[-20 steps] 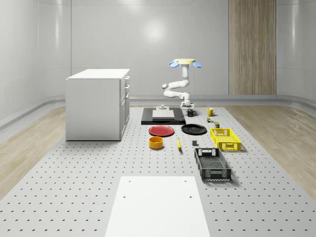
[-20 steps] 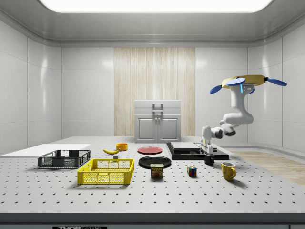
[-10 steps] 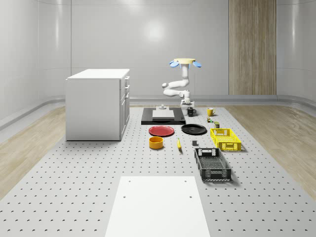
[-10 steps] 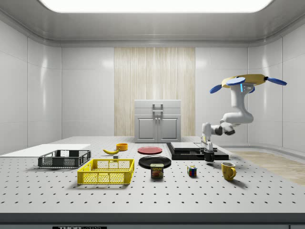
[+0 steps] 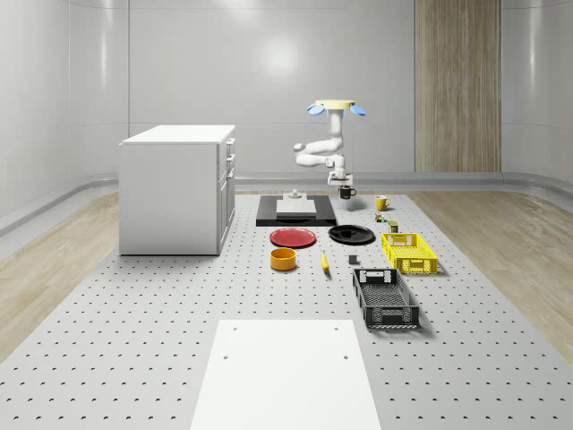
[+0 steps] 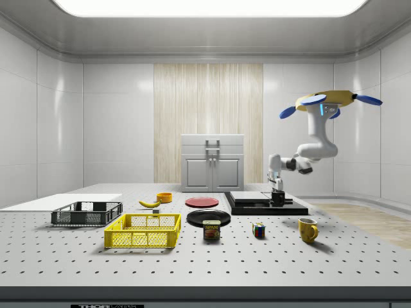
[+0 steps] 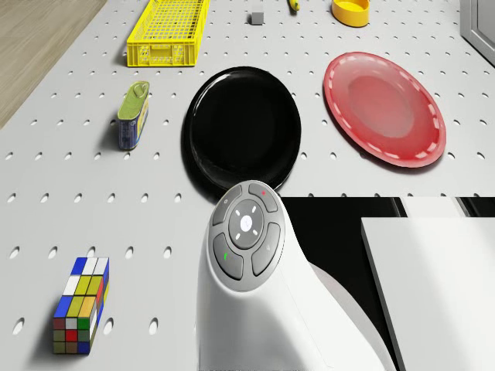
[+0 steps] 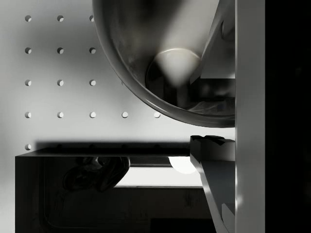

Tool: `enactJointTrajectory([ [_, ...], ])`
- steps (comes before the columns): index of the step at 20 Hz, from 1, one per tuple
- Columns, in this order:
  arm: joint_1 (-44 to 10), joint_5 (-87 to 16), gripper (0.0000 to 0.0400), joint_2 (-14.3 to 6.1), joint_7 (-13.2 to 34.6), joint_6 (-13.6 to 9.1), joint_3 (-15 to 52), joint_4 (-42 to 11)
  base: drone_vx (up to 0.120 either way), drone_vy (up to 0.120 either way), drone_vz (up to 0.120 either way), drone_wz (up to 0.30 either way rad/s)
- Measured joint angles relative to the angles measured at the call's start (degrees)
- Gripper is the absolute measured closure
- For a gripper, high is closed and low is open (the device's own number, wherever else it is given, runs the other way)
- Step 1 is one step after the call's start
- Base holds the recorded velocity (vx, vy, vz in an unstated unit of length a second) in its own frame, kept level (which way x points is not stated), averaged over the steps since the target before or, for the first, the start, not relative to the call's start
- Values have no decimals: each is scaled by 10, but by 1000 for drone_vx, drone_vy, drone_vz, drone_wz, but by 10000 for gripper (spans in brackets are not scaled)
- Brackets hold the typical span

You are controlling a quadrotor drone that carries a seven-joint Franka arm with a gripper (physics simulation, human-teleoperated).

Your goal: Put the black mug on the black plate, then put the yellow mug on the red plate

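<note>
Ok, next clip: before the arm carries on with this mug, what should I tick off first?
1. Black mug gripped by the tool: ok; the wrist view shows a finger on its rim.
2. Mug clear of the table: ok; in the side view it hangs above the surface.
3. Drone airborne: ok; it hovers above the table's far end.
4. Black plate free to receive it: ok; nothing lies on it.
5. Mug over the black plate: not ok; it hangs short of the plate, near the black slab.
6. Yellow mug and red plate ready for step two: ok; mug upright, plate bare.
</note>
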Motion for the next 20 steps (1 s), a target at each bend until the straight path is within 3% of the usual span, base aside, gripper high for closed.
enactJointTrajectory([
  [20,-9,15,300,-19,8,16,10,0,120,0,4,0],
])
